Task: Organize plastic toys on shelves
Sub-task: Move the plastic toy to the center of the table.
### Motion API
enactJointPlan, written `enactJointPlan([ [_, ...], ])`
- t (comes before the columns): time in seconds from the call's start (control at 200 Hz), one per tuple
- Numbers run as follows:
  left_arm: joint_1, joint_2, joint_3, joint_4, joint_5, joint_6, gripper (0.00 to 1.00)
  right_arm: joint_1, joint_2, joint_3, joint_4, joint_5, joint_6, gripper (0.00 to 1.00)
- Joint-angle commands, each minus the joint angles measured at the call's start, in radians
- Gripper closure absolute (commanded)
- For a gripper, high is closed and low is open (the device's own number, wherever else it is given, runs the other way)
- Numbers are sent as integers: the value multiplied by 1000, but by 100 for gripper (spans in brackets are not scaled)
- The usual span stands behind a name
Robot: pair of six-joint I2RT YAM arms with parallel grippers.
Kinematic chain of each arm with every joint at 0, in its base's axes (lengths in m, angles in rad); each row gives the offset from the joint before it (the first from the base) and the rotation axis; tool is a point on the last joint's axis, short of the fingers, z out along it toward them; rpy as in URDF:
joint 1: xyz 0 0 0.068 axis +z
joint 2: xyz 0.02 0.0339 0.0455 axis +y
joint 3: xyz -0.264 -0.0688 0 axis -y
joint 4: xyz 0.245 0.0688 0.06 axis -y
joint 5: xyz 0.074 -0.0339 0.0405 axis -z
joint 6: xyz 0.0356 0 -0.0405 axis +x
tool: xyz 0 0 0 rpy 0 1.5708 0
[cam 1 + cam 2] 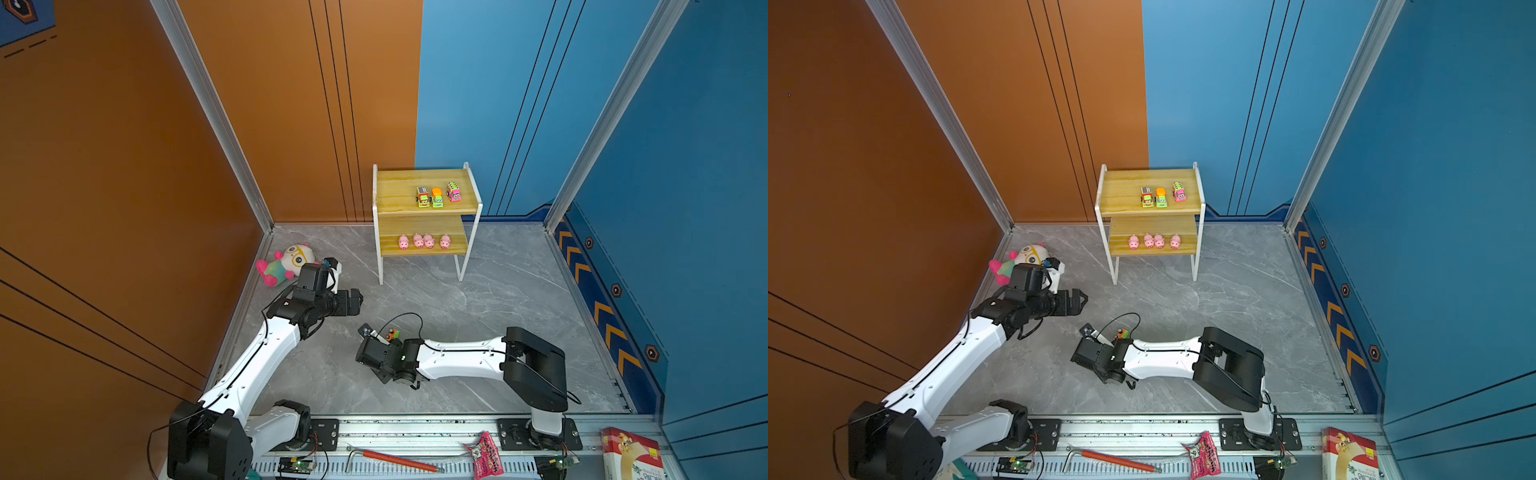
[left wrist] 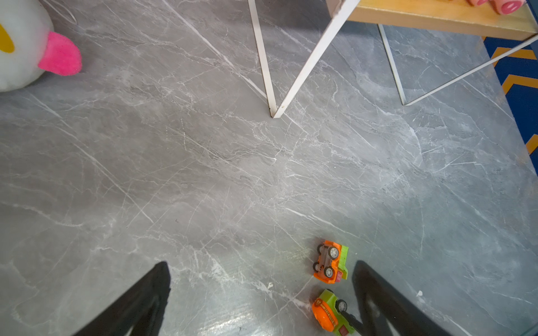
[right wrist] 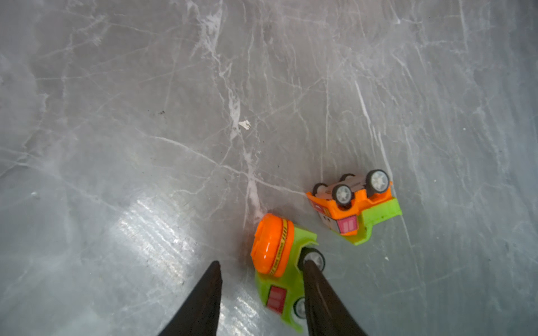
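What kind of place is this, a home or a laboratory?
Probably a robot test cell, not a home. The left arm and right arm are mounted on a metal rail, the orange wall and blue wall are panels in aluminium framing, and a red-handled tool lies by the rail.

Both top views: high up, from near edge of desk (image 1: 498, 311), tilted down & fwd, whole desk in shot up to shelves (image 1: 395, 195) at far end; near-identical, small sideways shift only. Left wrist cam: raised above desk, mid-range, facing past left fingers (image 2: 139, 305) twd shelves' legs & lower board. Right wrist cam: v. close to desk, steeply down past right fingers (image 3: 203, 305). Shared by both wrist cams: mixer truck (image 3: 276, 261) & overturned truck (image 3: 355, 203), same desk patch; from top barely visible.
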Motion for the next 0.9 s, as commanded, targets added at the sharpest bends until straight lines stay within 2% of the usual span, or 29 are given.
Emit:
enactJointPlan([
  [0.0, 9, 0, 24, -21, 16, 5, 2, -11, 32, 24, -67, 23, 42, 54],
  [0.45, 9, 3, 22, -20, 14, 6, 2, -20, 71, 58, -131, 82, 60, 57],
  [0.626, 9, 4, 22, -18, 16, 6, 2, -11, 90, 80, -176, 141, 62, 61],
  [0.896, 9, 3, 22, -15, 18, 5, 2, -9, 62, 73, -193, 196, 87, 72],
])
